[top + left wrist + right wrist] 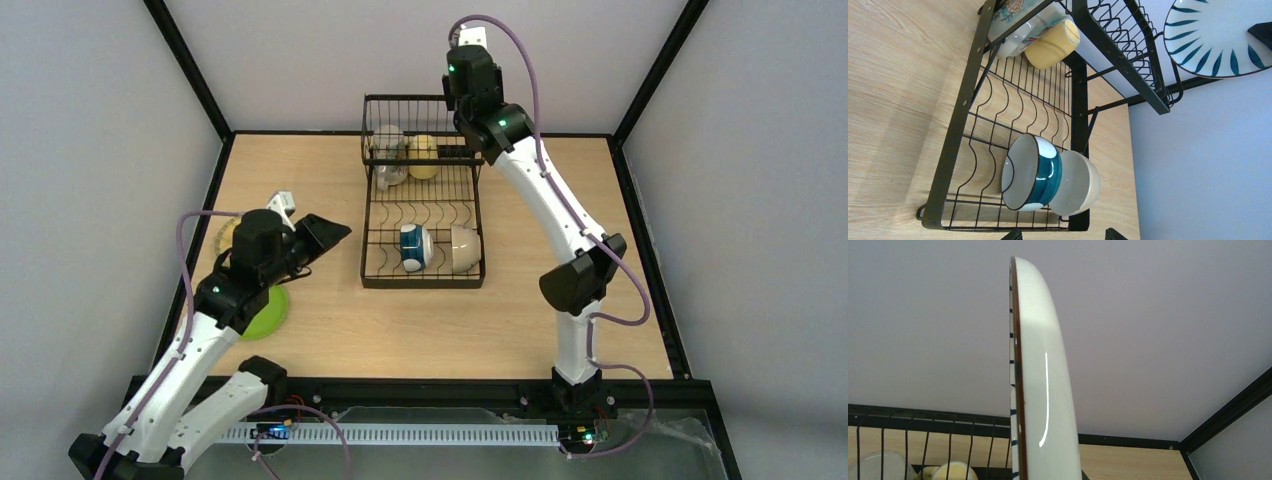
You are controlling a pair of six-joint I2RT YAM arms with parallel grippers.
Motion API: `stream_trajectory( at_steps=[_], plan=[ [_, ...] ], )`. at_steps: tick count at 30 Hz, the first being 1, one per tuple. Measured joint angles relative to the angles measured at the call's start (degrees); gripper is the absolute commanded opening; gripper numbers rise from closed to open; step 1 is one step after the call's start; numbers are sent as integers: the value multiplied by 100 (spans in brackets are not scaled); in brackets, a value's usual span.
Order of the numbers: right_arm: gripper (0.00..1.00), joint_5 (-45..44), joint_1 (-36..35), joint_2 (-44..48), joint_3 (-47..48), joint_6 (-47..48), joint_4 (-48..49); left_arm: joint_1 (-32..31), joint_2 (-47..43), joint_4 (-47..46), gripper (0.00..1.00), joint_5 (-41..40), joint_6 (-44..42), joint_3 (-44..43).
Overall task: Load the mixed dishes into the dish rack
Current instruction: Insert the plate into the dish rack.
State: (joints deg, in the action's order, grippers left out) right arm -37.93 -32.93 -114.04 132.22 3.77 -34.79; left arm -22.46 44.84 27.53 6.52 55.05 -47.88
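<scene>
The left gripper is hovering spread and empty beside the dish rack, which is holding bowls and mugs, while the right gripper is clasping the striped plate on edge above its basket.

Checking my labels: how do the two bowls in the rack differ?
The blue bowl has a teal band; the white bowl is plain. In the top view, the blue bowl sits left, the white bowl right. Both lie on their sides, side by side, in the rack.
</scene>
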Motion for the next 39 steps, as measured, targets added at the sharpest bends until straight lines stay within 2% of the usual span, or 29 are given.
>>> stream_trajectory(
  at_steps=[16, 33, 35, 37, 39],
  plan=[
    [0, -190, -7, -85, -7, -619, -361, 0, -13, 109, 92, 127, -72, 0],
    [0, -308, -11, -55, -988, -1091, 28, 0, -133, 293, 93, 142, -98, 109],
    [10, -308, -9, -44, -1003, -1097, 33, 0, -138, 293, 93, 142, -101, 111],
    [31, -302, -11, -44, -1005, -1110, 35, 0, -138, 293, 93, 142, -105, 111],
    [42, -258, -11, -42, -1005, -1134, 42, 0, -138, 293, 93, 142, -109, 111]
  ],
)
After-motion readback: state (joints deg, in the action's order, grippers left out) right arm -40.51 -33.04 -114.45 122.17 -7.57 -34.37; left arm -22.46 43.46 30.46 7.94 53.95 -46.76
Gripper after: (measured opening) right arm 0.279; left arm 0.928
